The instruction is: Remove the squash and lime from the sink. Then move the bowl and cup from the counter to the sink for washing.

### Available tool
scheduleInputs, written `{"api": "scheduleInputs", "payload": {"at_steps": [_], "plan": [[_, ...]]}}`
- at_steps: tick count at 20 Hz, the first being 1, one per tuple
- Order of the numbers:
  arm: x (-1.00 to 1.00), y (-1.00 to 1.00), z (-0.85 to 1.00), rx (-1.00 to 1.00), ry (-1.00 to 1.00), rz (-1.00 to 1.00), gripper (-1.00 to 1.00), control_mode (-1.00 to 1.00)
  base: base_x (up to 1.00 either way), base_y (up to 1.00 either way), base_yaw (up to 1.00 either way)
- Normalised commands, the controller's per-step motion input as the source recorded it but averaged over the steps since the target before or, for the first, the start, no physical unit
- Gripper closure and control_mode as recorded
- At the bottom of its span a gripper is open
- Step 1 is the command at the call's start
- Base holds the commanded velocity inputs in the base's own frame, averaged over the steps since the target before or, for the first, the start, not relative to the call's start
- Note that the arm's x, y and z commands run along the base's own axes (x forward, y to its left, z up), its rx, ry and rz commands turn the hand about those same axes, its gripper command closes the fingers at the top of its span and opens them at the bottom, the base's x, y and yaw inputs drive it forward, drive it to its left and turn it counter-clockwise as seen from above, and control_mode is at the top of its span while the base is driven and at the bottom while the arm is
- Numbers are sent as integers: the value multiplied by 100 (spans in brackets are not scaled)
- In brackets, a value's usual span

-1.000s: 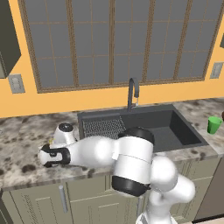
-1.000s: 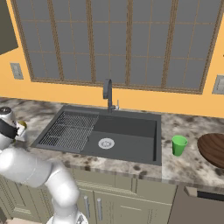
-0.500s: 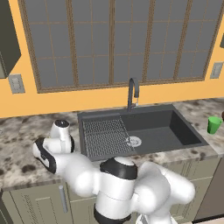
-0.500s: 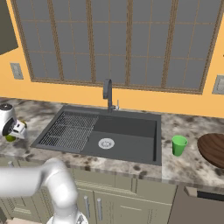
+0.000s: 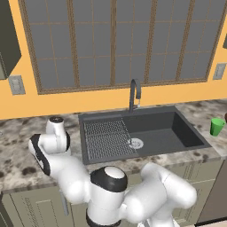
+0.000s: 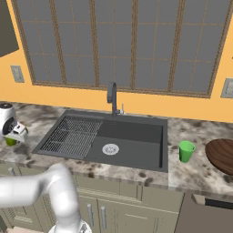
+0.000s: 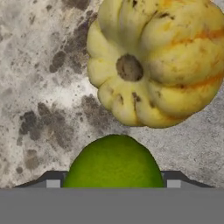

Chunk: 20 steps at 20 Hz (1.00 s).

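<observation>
The gripper (image 7: 113,186) held the lime (image 7: 113,164) between wide-open jaws above the speckled counter (image 7: 39,87), at nine o'clock of the sink (image 6: 132,134). The squash (image 7: 159,61) lay at twelve o'clock of the lime. Judged light, firm and slick-skinned, the lime is best gripped across its widest middle.

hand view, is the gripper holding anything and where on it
The lime sits between the gripper's two fingertips, held across its round sides, above the counter beside the squash.
</observation>
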Motion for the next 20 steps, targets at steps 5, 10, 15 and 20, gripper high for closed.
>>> {"api": "scheduleInputs", "payload": {"at_steps": [5,10,15,20], "plan": [[7,0,-37,-5,9,-1,100,-100,0,0,0],[2,1,-39,-6,9,0,-100,-100,0,0,0],[0,0,-35,-5,9,0,-100,-100,0,0,0],[0,-3,-24,-3,7,0,-100,-100,0,0,0]]}}
